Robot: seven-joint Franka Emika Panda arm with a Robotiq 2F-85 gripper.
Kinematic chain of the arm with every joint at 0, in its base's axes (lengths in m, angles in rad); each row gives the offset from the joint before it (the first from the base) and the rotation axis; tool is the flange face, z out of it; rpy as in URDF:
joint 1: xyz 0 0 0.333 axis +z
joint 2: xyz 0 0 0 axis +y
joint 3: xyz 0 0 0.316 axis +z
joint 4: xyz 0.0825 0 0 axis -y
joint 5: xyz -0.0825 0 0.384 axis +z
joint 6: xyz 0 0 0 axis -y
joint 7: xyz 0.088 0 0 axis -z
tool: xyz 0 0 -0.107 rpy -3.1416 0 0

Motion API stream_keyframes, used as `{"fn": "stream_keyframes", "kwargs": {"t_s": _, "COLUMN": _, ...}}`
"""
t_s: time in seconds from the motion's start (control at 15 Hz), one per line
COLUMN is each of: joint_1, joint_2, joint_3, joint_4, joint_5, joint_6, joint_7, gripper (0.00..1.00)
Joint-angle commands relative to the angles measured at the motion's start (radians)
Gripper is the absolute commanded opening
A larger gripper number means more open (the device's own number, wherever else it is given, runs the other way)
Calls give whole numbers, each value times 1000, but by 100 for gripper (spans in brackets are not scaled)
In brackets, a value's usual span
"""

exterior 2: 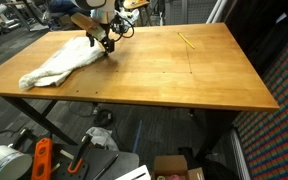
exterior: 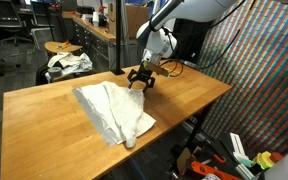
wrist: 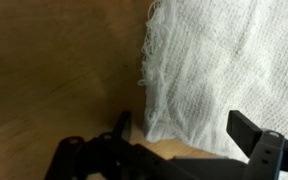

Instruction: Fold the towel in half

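A: How does the towel (exterior: 112,110) look?

B: It is an off-white, thin cloth, heaped loosely in soft wrinkles and folds rather than spread flat. In the wrist view its weave (wrist: 224,70) shows coarse and open, with a frayed, threadbare edge running down beside bare wood.

A: Where does it lie?

B: It lies on the wooden surface (exterior: 44,110), toward the end where the arm stands, and all of it rests on the wood in both exterior views.

A: Which way does it run?

B: Its long axis goes slantwise across the surface. In an exterior view the towel (exterior 2: 59,65) is an elongated bundle: one end lies at the claw (exterior 2: 102,42), and the other reaches out toward the surface's (exterior 2: 184,70) edge. The end near the claw is broader there, and the far end is narrower.

A: And the claw?

B: The claw (wrist: 184,130) is released, its two dark fingers spread wide, low over the towel's edge. In the wrist view cloth shows between them, yet neither finger pinches it.
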Motion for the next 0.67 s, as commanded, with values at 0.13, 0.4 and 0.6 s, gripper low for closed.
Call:
{"fn": "stream_keyframes", "kwargs": {"t_s": 0.13, "joint_1": -17, "joint_2": 16, "joint_3": 21, "joint_4": 26, "joint_5": 28, "joint_6": -69, "joint_7": -12, "gripper": 100}}
{"fn": "stream_keyframes", "kwargs": {"t_s": 0.4, "joint_1": -32, "joint_2": 19, "joint_3": 29, "joint_4": 40, "joint_5": 69, "joint_6": -127, "joint_7": -21, "gripper": 100}}
{"fn": "stream_keyframes", "kwargs": {"t_s": 0.6, "joint_1": -43, "joint_2": 25, "joint_3": 32, "joint_4": 51, "joint_5": 156, "joint_6": -108, "joint_7": -28, "gripper": 100}}
